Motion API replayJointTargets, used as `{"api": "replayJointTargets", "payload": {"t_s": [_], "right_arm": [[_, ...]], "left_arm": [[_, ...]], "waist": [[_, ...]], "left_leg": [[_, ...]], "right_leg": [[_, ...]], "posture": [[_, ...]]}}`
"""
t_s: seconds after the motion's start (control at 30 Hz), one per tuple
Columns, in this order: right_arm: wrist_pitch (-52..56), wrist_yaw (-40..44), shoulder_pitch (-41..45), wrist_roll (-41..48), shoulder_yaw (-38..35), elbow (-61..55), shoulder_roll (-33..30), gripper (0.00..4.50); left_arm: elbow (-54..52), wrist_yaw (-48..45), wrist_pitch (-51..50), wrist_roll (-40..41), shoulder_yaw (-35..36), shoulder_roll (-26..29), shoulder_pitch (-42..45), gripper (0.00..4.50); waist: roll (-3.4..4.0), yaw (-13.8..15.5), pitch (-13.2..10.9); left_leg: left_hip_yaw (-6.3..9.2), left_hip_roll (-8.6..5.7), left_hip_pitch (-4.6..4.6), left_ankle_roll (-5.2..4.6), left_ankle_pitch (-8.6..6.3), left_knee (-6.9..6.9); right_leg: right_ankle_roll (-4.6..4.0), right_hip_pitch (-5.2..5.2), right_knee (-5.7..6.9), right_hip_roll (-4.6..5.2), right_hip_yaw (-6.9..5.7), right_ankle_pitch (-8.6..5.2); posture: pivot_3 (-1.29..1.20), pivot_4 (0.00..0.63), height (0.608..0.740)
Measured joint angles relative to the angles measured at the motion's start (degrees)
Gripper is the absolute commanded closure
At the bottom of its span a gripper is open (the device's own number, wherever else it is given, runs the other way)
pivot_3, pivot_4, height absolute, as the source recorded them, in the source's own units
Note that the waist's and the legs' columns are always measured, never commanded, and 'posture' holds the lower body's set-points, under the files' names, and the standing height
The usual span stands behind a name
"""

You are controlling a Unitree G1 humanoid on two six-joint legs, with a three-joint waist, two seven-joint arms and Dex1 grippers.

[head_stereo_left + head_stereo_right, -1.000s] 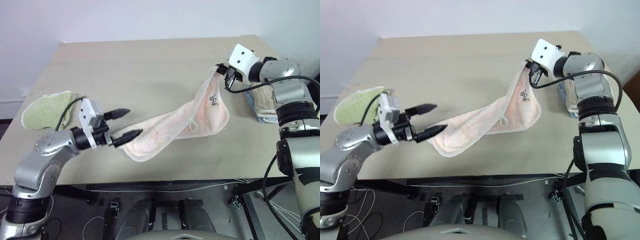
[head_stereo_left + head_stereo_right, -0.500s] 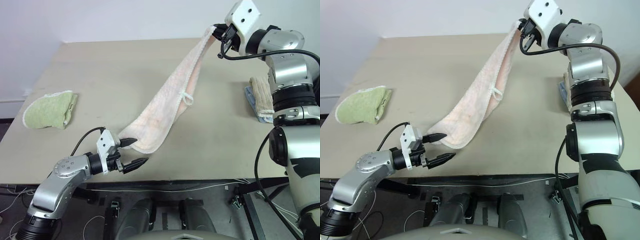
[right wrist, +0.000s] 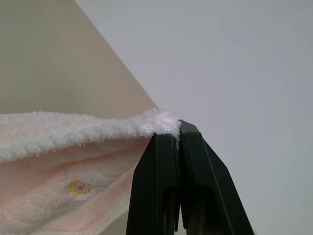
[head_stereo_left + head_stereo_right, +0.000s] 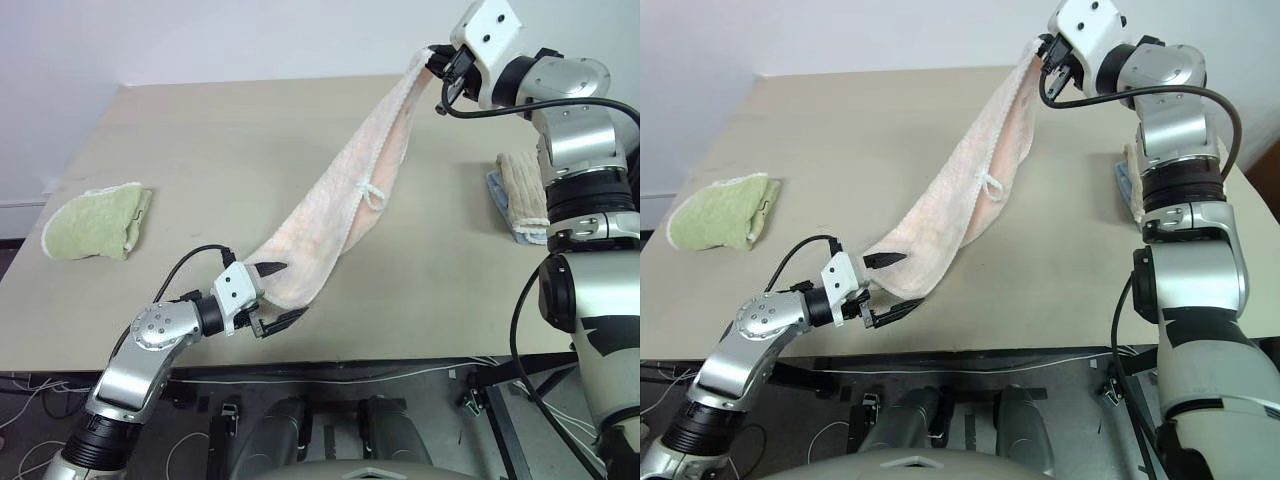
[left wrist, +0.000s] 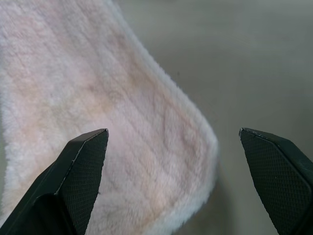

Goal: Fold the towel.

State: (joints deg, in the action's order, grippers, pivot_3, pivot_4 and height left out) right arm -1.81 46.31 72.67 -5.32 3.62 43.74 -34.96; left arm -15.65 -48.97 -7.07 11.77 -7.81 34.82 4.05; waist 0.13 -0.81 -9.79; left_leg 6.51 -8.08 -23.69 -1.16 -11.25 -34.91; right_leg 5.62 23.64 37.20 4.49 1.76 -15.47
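Observation:
The pale pink towel hangs in a long slanted strip from high at the back right down to the table near its front edge. My right gripper is shut on the towel's top corner, holding it above the table. The lower end of the towel rests on the tabletop. My left gripper is open at this lower end, one finger against the cloth and the other just below its rounded tip. The towel's small loop dangles halfway down.
A light green towel lies folded at the table's left edge. A beige ribbed towel on a blue cloth sits at the right edge, behind my right arm. The beige table ends just below my left gripper.
My right gripper has lifted the towel's corner high, pulling the cloth into a hanging strip. My left gripper sank toward the front edge, then moved right up to the towel's lower end.

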Motion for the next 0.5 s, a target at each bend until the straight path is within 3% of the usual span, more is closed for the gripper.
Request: {"api": "replayJointTargets", "payload": {"t_s": [0.27, 0.5], "right_arm": [[0.8, 0.0, -0.1, 0.0, 0.0, -1.2, -0.4, 4.46], [1.2, -0.5, -0.8, 0.0, 0.0, -1.3, -1.2, 4.46]], "left_arm": [[5.1, -1.3, 5.7, -7.1, -5.1, 0.4, 3.6, 0.00], [7.9, -0.5, 6.3, -9.0, -7.2, -3.2, 6.4, 0.00]], "waist": [[0.01, 0.1, 0.0], [0.02, 0.0, 0.0]], "left_leg": [[0.00, 0.00, 0.00, 0.00, 0.00, 0.01], [0.01, 0.00, -0.01, -0.01, 0.00, 0.01]], "right_leg": [[0.00, 0.01, 0.00, 0.00, -0.01, 0.00], [0.01, 0.01, 0.01, 0.00, -0.01, 0.00]], "posture": [[0.00, 0.150, 0.740], [0.00, 0.150, 0.740]]}}
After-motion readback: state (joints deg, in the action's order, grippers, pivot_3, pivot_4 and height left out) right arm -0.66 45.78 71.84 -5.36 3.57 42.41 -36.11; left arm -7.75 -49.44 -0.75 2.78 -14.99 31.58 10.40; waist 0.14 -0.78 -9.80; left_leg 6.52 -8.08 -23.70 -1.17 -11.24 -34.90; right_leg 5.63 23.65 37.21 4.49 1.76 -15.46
